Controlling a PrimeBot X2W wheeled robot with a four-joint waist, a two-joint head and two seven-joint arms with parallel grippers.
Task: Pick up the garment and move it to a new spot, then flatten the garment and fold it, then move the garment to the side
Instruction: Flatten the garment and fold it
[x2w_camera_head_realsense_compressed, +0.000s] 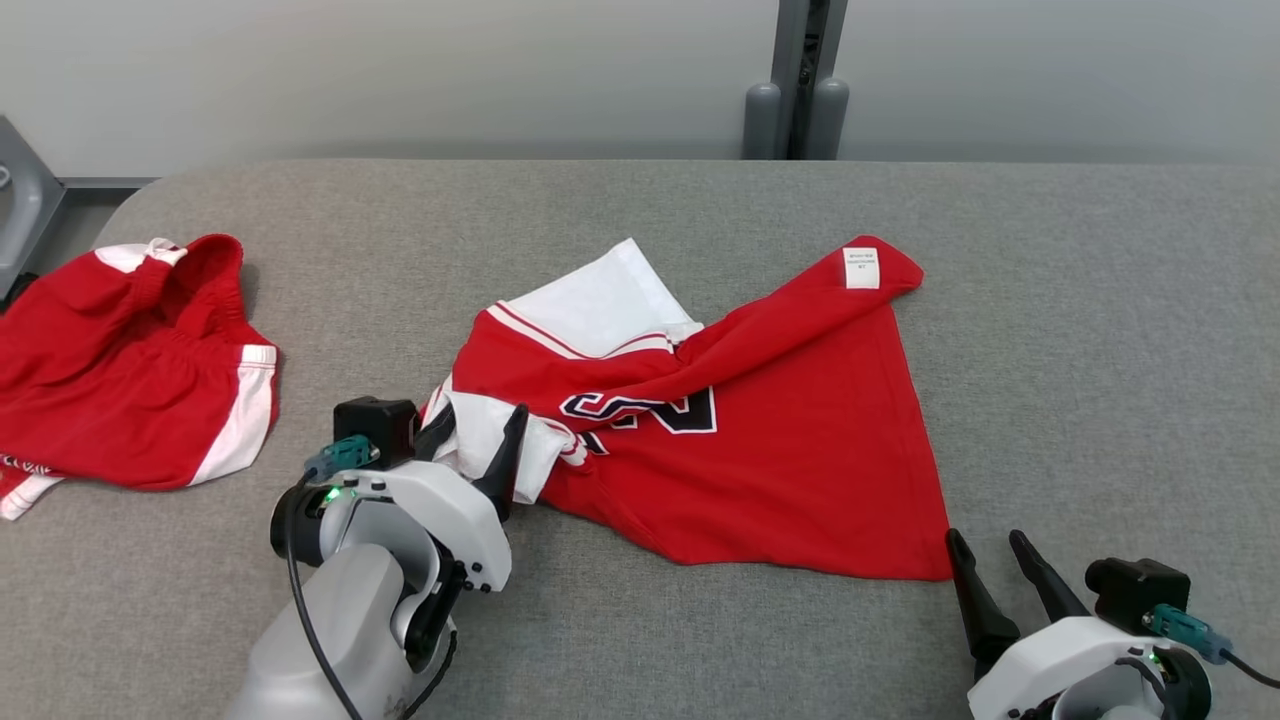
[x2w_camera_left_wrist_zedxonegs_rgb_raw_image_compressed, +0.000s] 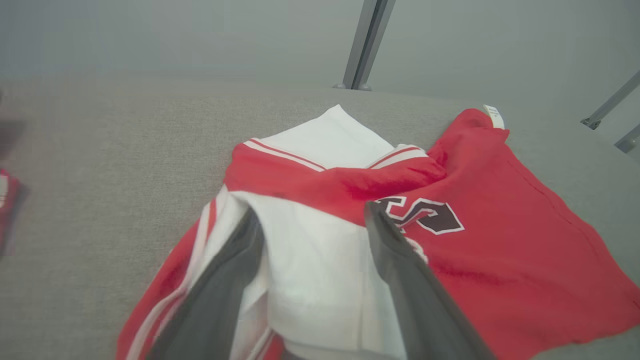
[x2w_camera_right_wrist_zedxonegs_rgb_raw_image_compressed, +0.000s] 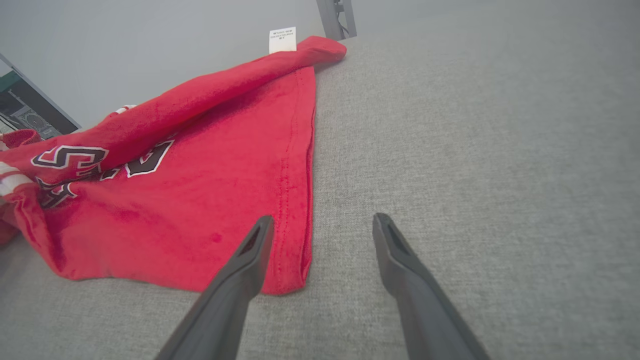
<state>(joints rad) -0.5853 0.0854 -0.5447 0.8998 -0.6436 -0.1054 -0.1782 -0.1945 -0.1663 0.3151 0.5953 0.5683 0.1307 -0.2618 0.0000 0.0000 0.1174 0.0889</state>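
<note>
Far to my left, red shorts (x2w_camera_head_realsense_compressed: 130, 370) with white side stripes lie bunched near the edge of the grey table (x2w_camera_head_realsense_compressed: 640, 210), well apart from everything else. Next comes my left gripper (x2w_camera_head_realsense_compressed: 485, 412), low over the near-left end of the jersey (x2w_camera_head_realsense_compressed: 780, 470). Its jaws stand wide, one finger on each side of a rumpled white fold (x2w_camera_left_wrist_zedxonegs_rgb_raw_image_compressed: 310, 270) that lies loose between them, not pinched. The jersey sprawls across the middle of the table, red with dark lettering (x2w_camera_head_realsense_compressed: 650, 410) half buried in a twist of cloth. A white panel (x2w_camera_head_realsense_compressed: 600, 300) pokes out at the far side, and a small white label (x2w_camera_head_realsense_compressed: 861, 268) sits at the far-right corner. My right gripper (x2w_camera_head_realsense_compressed: 985, 537) rests just beside the jersey's near-right corner, jaws wide and holding nothing, with bare table between the fingertips.
</note>
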